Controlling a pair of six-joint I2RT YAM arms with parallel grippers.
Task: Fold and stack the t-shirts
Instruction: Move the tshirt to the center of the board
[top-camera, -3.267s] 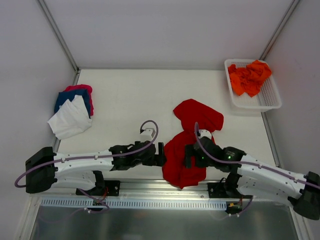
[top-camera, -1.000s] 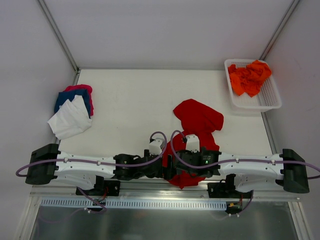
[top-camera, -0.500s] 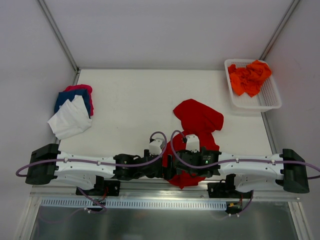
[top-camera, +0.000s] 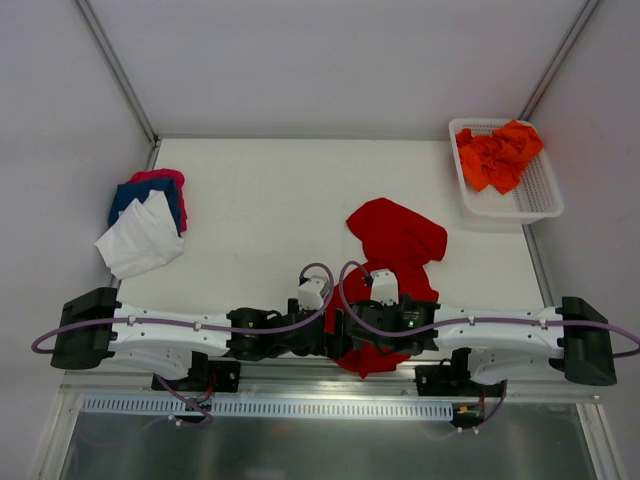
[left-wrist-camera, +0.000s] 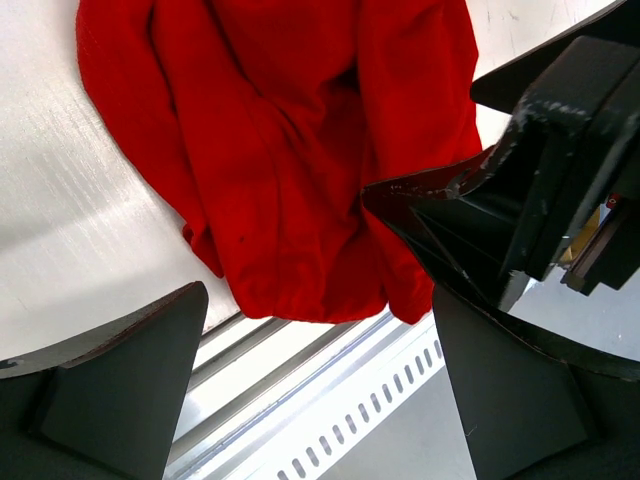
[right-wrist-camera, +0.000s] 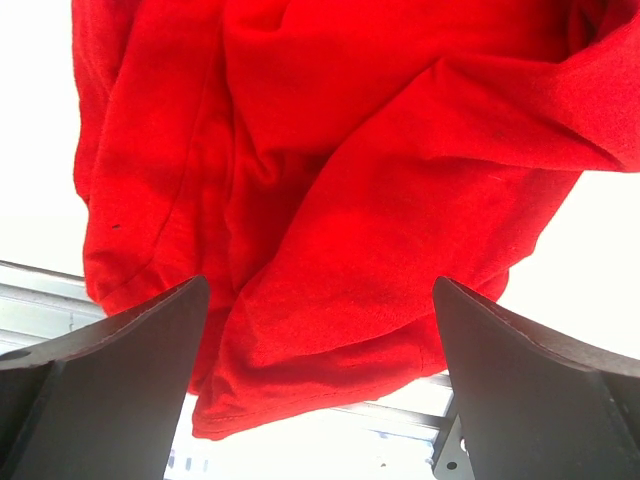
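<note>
Far left of the overhead view, at the left edge of the tabletop: white t-shirt on top and nearest, overlapping a blue t-shirt, with a pink t-shirt showing at the upper edge of the pile.

Lower centre of the overhead view: left hand, reaching in from the left along the near edge and meeting the lower left side of the red t-shirt. In the left wrist view, left hand spread wide, one finger in each lower corner, nothing pinched; red t-shirt fills the upper frame, its hem draped over the near edge onto a slotted metal rail. Cannot tell whether the fingers touch the cloth.

Centre: red t-shirt crumpled, running from mid-tabletop down to the near edge.

Just right of centre: right hand, low over the shirt's near part, close beside the left one. In the right wrist view, right hand likewise spread, gripping nothing; wrinkled red t-shirt between and beyond the fingers.

Upper right corner of the tabletop: white mesh basket holding a heap of orange t-shirts, well apart from both hands.
</note>
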